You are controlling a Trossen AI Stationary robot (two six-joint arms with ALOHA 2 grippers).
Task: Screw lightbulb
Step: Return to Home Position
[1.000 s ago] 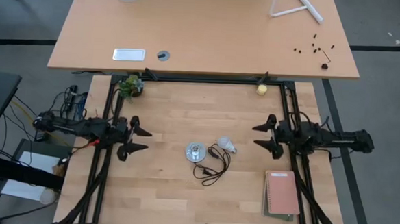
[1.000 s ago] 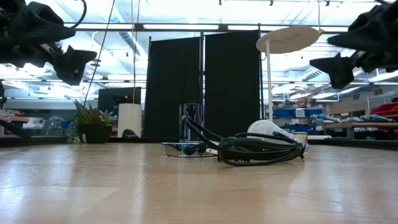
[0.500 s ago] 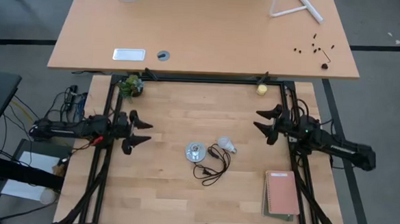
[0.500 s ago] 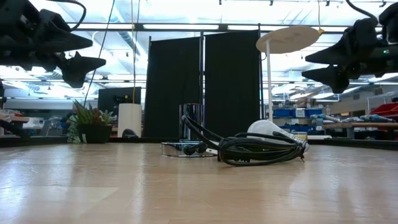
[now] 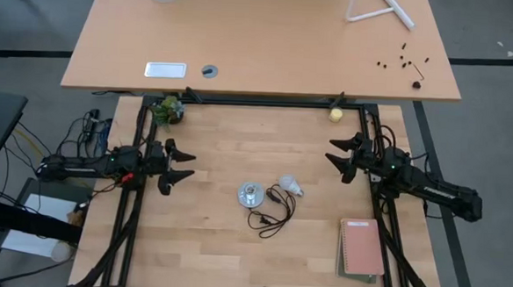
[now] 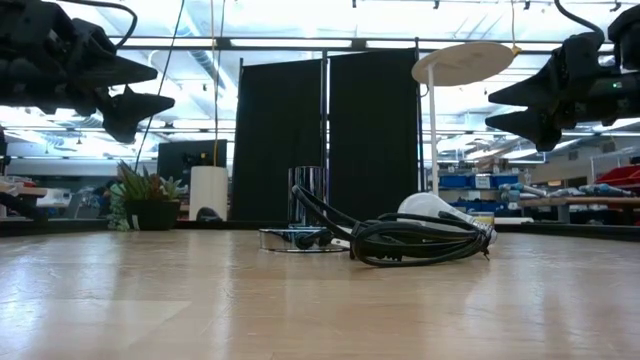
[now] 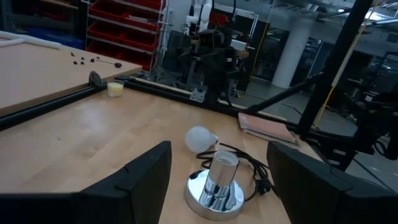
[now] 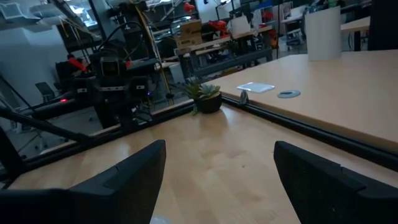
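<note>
Pale wooden desk [image 5: 233,248] carries the lightbulb [image 5: 288,184] lying sideways, base toward the right gripper [image 5: 329,153], which is nearer; the left gripper [image 5: 190,166] is farther; both have fingers spread wide.

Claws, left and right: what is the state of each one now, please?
Left claw: open, holding nothing.
Right claw: open, holding nothing.
</note>
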